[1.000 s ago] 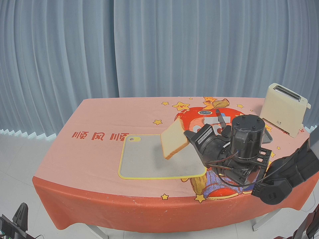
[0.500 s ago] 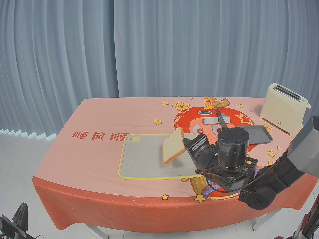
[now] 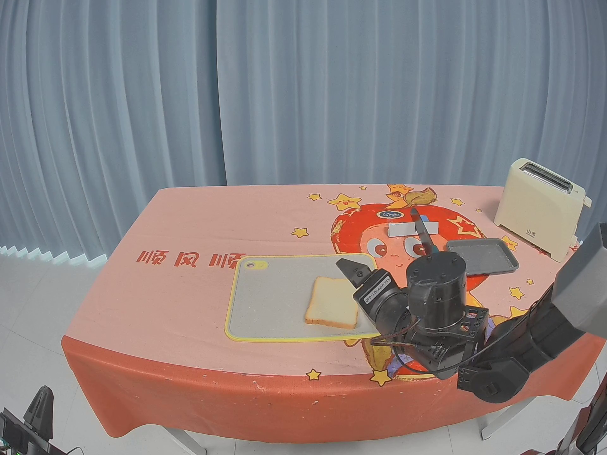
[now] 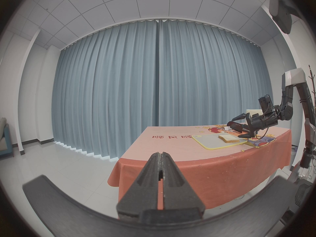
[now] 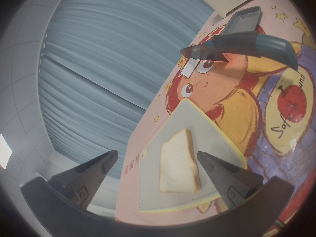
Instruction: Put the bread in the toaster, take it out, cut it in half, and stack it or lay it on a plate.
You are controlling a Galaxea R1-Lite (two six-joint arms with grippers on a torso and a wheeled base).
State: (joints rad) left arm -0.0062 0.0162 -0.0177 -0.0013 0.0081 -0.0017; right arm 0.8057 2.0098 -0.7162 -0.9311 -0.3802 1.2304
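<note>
While our right gripper hangs spread wide, with the bread lying flat on the board just ahead of its fingertips, we risk a finger snagging the slice on withdrawal and dragging it over the board's edge nearest the gripper.

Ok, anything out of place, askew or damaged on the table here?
Nothing stands out. The pale square bread slice lies flat and whole on the grey yellow-rimmed cutting board, the cream toaster stands upright at the far right, and the teal-handled knife lies beside the grey rectangular tray.
</note>
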